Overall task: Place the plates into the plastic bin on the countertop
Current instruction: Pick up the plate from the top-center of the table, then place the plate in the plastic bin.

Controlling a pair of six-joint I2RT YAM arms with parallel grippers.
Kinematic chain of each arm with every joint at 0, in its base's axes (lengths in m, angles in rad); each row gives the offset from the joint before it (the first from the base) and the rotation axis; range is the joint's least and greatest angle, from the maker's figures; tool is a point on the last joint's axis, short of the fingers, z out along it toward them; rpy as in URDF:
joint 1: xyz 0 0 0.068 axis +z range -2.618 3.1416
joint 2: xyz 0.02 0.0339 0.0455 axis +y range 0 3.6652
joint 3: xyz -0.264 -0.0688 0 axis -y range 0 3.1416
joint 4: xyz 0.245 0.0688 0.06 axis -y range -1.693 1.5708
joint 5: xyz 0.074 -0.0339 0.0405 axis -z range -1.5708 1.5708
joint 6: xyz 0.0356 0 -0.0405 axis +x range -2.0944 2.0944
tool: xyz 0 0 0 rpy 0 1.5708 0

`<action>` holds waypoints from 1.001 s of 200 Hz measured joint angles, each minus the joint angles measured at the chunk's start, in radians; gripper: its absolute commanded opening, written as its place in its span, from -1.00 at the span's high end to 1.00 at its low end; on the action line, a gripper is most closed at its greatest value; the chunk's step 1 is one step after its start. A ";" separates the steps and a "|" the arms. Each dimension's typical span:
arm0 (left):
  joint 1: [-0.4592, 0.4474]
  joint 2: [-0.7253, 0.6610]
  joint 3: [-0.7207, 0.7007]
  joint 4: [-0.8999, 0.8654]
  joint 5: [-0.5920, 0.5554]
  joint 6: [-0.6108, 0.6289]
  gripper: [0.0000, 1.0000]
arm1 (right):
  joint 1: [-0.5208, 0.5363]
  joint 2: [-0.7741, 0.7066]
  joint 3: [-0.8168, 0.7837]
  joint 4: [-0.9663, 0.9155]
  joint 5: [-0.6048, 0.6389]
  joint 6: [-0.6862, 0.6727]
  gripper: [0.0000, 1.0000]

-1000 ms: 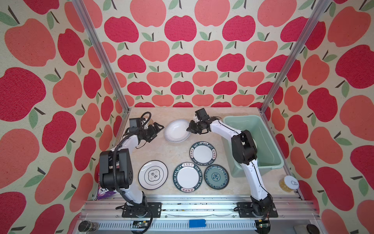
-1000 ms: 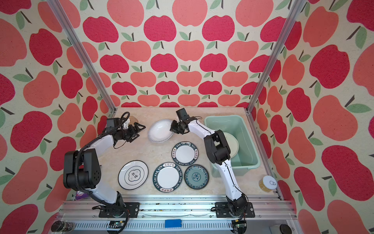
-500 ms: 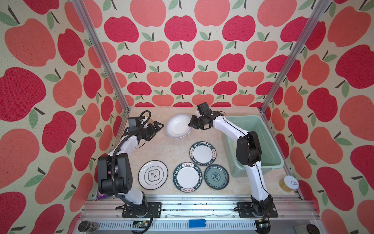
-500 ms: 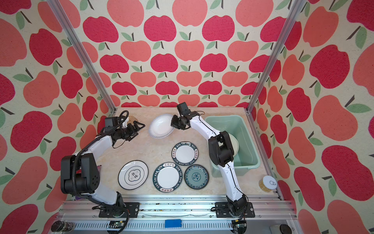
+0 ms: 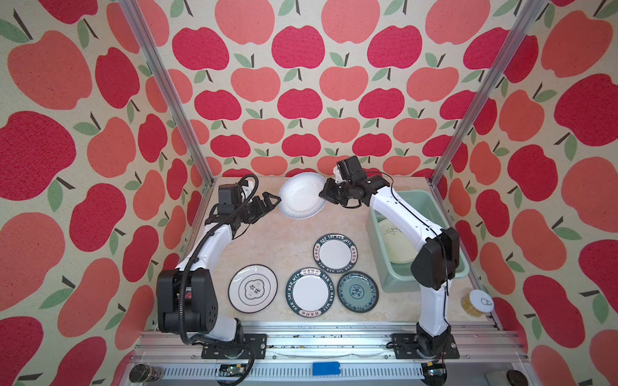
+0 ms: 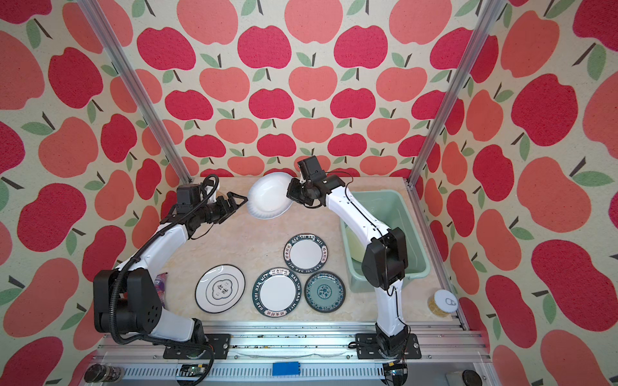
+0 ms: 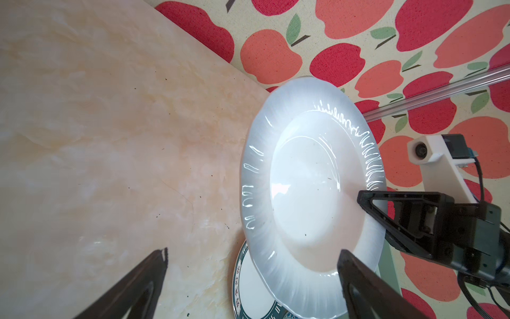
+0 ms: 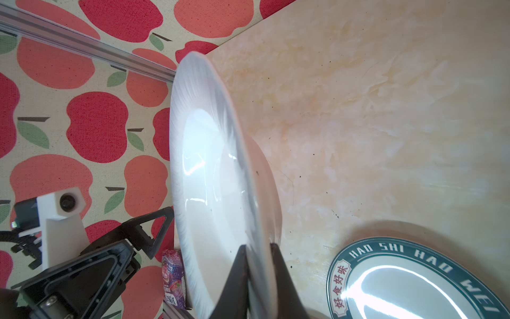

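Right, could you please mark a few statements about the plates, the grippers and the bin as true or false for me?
1. The right gripper is shut on the white plate's rim. True.
2. The left gripper grips that plate too. False: its jaws stand open by the plate's edge, not closed on it.
3. Four plates lie flat on the countertop. True: the emblem plate, two lettered plates and the teal plate.
4. The bin is empty. False: a pale plate lies in it.
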 measured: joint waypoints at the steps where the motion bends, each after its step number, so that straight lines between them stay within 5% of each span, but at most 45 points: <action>1: -0.001 0.000 0.000 0.000 0.000 0.000 -0.98 | 0.000 -0.003 -0.003 0.000 0.000 0.000 1.00; 124: -0.219 -0.028 0.175 -0.011 0.001 -0.050 -0.98 | -0.010 -0.511 -0.327 -0.134 0.177 0.000 1.00; 200: -0.321 0.039 0.223 -0.026 0.000 -0.053 -0.98 | -0.173 -0.783 -0.457 -0.248 0.209 0.000 1.00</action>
